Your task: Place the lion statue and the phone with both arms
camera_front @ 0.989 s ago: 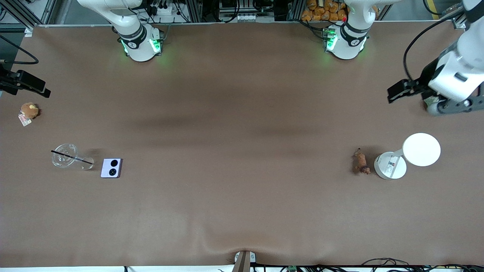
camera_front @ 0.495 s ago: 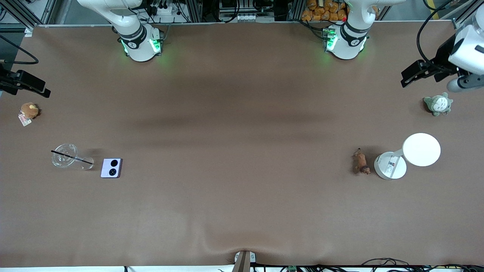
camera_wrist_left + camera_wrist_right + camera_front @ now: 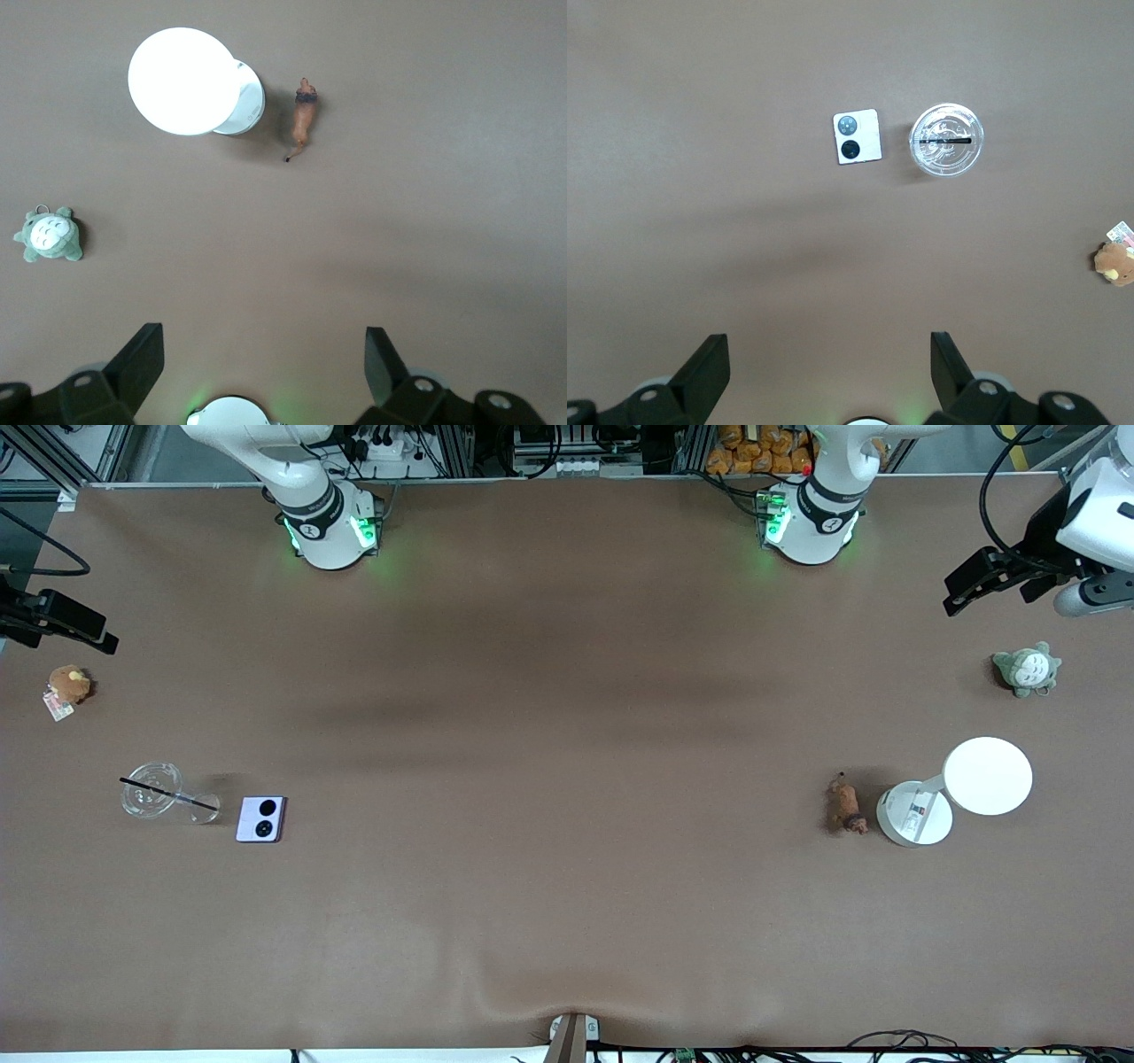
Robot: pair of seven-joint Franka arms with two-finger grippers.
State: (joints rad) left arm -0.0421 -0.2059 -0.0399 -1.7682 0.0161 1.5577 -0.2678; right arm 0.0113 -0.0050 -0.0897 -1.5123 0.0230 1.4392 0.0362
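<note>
Table [image 3: 567, 717]: a brown cover spans the whole work surface, with a raised wrinkle at the edge nearest the front camera.
Left gripper [image 3: 974, 584]: hangs high over the left arm's end of the table, at about 2 o'clock on the front view's face. Its fingers [image 3: 137, 363] stand spread wide in the left wrist view, with bare table between them. It grips nothing.
Right gripper [image 3: 66, 622]: hangs over the right arm's end of the table, at about 9 o'clock on the front view's face. Its fingers [image 3: 709, 367] are parted fully in the right wrist view. It grips nothing.
Lamp [image 3: 985, 776]: a white desk lamp with a round head and a round base, on the table toward the left arm's end, at about 3 o'clock from the table's middle.
Cup [image 3: 152, 788]: a clear plastic cup with a black straw across its mouth, toward the right arm's end of the table.
Phone [image 3: 260, 818]: pale lavender and folded, lying flat with its two black camera circles up. It lies just beside the cup, at about 4 o'clock from it in the front view. Both grippers are well apart from it.
Grey-green plush [image 3: 1026, 670]: on the table, at about 1 o'clock from the lamp and farther from the front camera. It sits below the left gripper, apart from it.
Brown plush [image 3: 68, 685]: round, with a tag, at about 11 o'clock from the cup.
Lion statue [image 3: 845, 806]: tan-brown, lying on the table just beside the lamp's base, at about 9 o'clock from that base. No gripper touches it.
</note>
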